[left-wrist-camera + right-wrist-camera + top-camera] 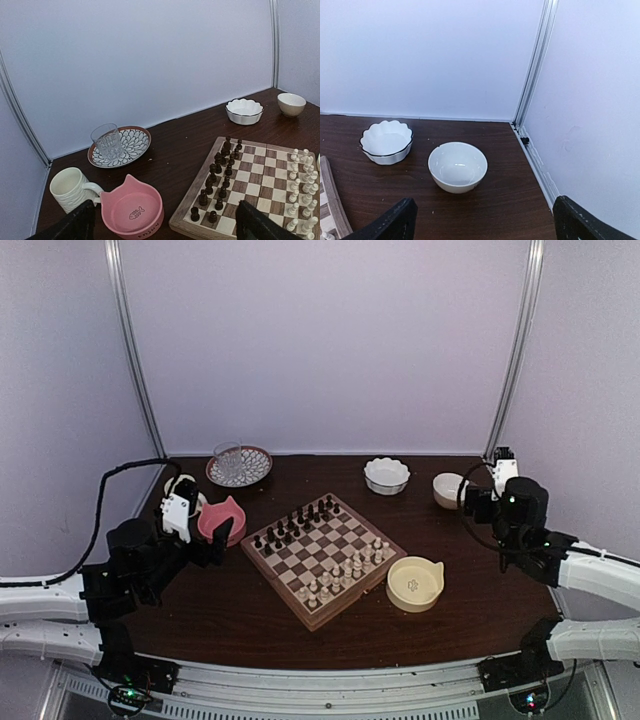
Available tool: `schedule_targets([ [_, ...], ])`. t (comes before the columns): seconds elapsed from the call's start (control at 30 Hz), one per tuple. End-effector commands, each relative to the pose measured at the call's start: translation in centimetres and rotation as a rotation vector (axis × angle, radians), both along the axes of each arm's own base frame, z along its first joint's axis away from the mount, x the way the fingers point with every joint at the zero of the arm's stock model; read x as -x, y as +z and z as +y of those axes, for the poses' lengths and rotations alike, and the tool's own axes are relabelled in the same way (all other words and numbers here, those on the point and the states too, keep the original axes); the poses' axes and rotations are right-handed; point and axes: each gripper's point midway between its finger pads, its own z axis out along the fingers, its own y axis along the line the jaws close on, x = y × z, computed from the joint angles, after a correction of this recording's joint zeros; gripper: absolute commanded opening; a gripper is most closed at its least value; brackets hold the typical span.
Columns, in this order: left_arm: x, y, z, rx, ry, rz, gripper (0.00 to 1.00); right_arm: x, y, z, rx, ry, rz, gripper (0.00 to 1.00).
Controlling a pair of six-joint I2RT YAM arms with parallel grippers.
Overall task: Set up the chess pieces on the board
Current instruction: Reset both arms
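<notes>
The board (277, 588) lies turned like a diamond in the middle of the table. Cream-white chess pieces (345, 570) stand in two rows along its near-right side, and at the right edge of the left wrist view (300, 190). Dark brown figures (300, 520) line the far-left side. My left gripper (205, 537) hovers left of the board, over a pink bowl; its fingers (75, 225) are spread wide and hold nothing. My right gripper (478, 505) hangs at the back right, away from the board, open and empty (484, 202).
A pink cat-ear bowl (132, 212) and a white mug (70, 189) sit beside the board's left corner. Behind them a patterned plate (131, 145) carries a glass (106, 141). A scalloped bowl (386, 141) and a plain white bowl (457, 167) stand at the back right. A yellow bowl (415, 583) touches the board's right.
</notes>
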Motion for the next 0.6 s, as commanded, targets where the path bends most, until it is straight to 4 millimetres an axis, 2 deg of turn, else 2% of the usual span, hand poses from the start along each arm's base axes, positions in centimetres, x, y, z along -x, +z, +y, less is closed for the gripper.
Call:
schedule_targets([
  [0.0,-1.0,0.5,0.6,-0.015,0.021,-0.021,0.98,0.6,-0.1,0.0,0.132,0.086,-0.167,0.98],
  [0.03,-1.2,0.3,1.0,-0.018,0.041,-0.023,0.98,0.4,-0.4,0.0,0.157,0.11,-0.178,0.98],
  [0.1,-1.7,0.0,1.7,-0.053,0.073,-0.046,0.98,-0.9,-1.4,-1.5,0.142,0.072,-0.139,0.98],
  [0.17,-2.2,-0.4,2.5,-0.102,0.114,-0.061,0.98,-2.8,-3.9,-2.8,0.083,0.101,-0.056,0.99],
  [0.23,-2.9,-0.5,3.9,-0.141,0.188,-0.07,0.98,-4.5,-5.3,-4.8,-0.017,0.076,-0.06,0.99],
  [0.27,-3.3,-0.6,4.4,-0.162,0.217,-0.069,0.97,-5.0,-6.7,-5.6,-0.029,0.055,0.026,1.0],
  [0.33,-4.0,-1.0,5.5,-0.185,0.258,-0.064,0.97,-5.8,-6.2,-5.8,0.019,0.065,0.001,1.0],
  [0.4,-4.6,-1.5,6.3,-0.193,0.282,-0.057,0.98,-6.2,-6.8,-7.0,0.028,-0.001,-0.017,1.0],
  [0.47,-5.3,-2.0,7.2,-0.213,0.31,-0.051,0.98,-7.0,-9.2,-7.2,0.016,0.003,0.027,0.99],
  [0.5,-5.6,-2.2,7.5,-0.223,0.323,-0.049,0.97,-7.3,-11.9,-7.2,0.025,0.006,0.061,0.99],
  [0.57,-6.2,-3.0,8.2,-0.253,0.34,-0.043,0.98,-7.2,-10.2,-7.9,0.009,-0.034,-0.033,0.99],
])
